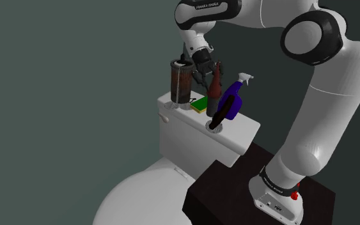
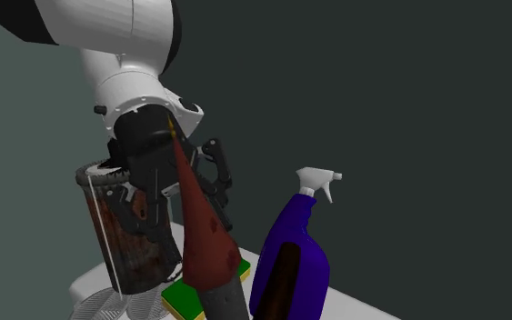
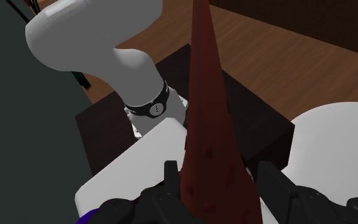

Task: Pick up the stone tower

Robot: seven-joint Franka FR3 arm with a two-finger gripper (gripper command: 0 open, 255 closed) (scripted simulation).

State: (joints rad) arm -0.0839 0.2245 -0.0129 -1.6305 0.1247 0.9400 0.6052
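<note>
Pincer [image 3: 217,172] first: its two black fingers [image 3: 171,179] stand apart on either side of the lower part of the tall, dark red, mottled cone [image 3: 212,146], which I take to be the stone tower. One finger looks to be right against the flank and the other shows a thin dark sliver beside it, so I read the pincer as open around the cone, holding nothing.

Around it, the white toilet [image 1: 140,192] takes up the shoulder view's lower left, with my dark box stand [image 1: 217,192] pressed close beside it. Everything stands on the flat white tank lid [image 1: 239,142]. The rusty brown cylindrical canister [image 1: 180,80] is nearest the shoulder view's left. The purple spray bottle with a white trigger [image 1: 231,102] is towards the right. The cone is upright between them, just beside the bottle, with a small green and yellow sponge [image 1: 200,104] lying at its foot.

I judge the reach done and the grasp the step in hand. Next I would close squarely on the cone. Its sides taper, so the grip could slide upward. Then I would lift straight up, since the canister and bottle crowd both sides.
</note>
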